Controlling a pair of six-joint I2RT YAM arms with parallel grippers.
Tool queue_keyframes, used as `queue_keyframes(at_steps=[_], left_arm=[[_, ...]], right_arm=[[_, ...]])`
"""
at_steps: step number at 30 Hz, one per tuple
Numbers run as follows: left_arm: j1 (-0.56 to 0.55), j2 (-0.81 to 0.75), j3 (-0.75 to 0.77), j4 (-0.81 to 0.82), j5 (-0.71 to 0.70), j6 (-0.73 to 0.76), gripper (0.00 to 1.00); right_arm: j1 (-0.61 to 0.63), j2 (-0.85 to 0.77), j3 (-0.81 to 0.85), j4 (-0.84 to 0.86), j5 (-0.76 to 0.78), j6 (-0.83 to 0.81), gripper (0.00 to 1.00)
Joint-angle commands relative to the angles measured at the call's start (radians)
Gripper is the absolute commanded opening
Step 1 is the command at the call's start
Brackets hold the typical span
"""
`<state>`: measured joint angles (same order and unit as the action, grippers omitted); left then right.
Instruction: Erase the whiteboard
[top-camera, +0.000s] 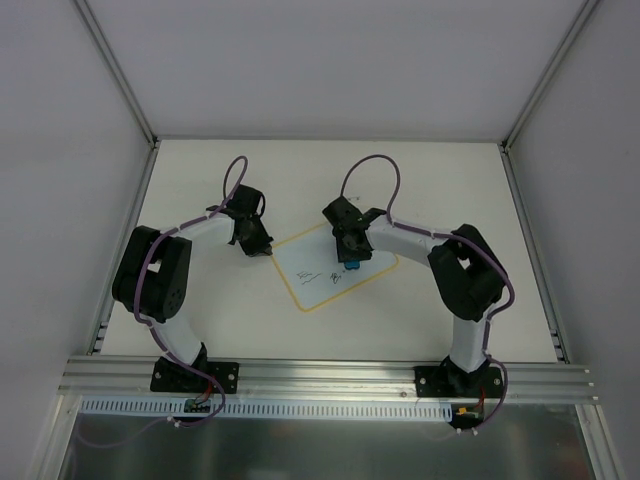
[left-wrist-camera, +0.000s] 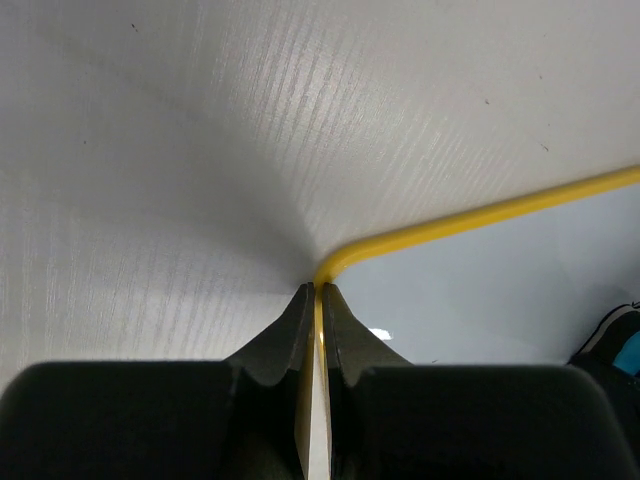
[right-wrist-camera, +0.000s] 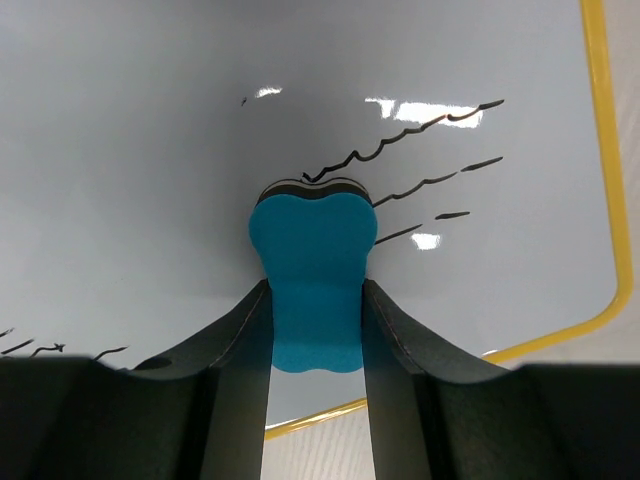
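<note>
Your right claw (right-wrist-camera: 316, 292) is sitting closest to the lens, its two dark fingers clenching a blue eraser (right-wrist-camera: 314, 245) that is sticking out ahead of them and seems to be touching the whiteboard (right-wrist-camera: 140, 150). Just ahead of the eraser and off to the claw's right, a wavy black line (right-wrist-camera: 400, 140) is running away from it, with its near end meeting the eraser's front edge. Four shorter strokes are lying beside that line, further right. A second group of marks (right-wrist-camera: 60, 350) is lying behind and to the left of the claw, close to its left finger. I am judging that the coming wipe is calling for a push forward and rightward first.

Your left claw (left-wrist-camera: 318, 292) is clamping the whiteboard's yellow rim at a rounded corner. The board is spreading to that claw's right, with bare counter (left-wrist-camera: 180, 150) to its left and ahead.

From overhead, the board's long side is appearing to run slantwise along the right claw's reach. The right claw is the nearer one to the writing. You are working with one whiteboard, one eraser, three clusters of marks and two claws.
</note>
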<state>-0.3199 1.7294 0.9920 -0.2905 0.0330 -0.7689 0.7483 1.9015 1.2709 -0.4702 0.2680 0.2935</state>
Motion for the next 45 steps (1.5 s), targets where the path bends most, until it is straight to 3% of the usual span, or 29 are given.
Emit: queue_keyframes(at_steps=[1, 13, 25, 31, 39, 45], left_arm=[[0.002, 0.053, -0.038, -0.076, -0.036, 0.003, 0.0], [0.001, 0.05, -0.044, -0.068, -0.001, -0.007, 0.0], [0.001, 0.048, -0.046, -0.061, 0.002, -0.015, 0.0], [0.002, 0.047, -0.046, -0.059, 0.004, -0.015, 0.0], [0.007, 0.042, -0.053, -0.062, 0.002, -0.009, 0.0], [0.008, 0.039, -0.058, -0.061, 0.002, -0.007, 0.0]], right_arm=[[0.042, 0.056, 0.022, -0.105, 0.017, -0.014, 0.0], [0.217, 0.267, 0.297, -0.111, -0.131, 0.03, 0.0], [0.301, 0.283, 0.314, -0.143, -0.156, 0.013, 0.01], [0.264, 0.189, 0.194, -0.153, -0.072, 0.016, 0.0], [0.089, 0.068, 0.009, -0.17, 0.048, 0.001, 0.0], [-0.009, 0.01, -0.061, -0.157, 0.056, -0.007, 0.0]])
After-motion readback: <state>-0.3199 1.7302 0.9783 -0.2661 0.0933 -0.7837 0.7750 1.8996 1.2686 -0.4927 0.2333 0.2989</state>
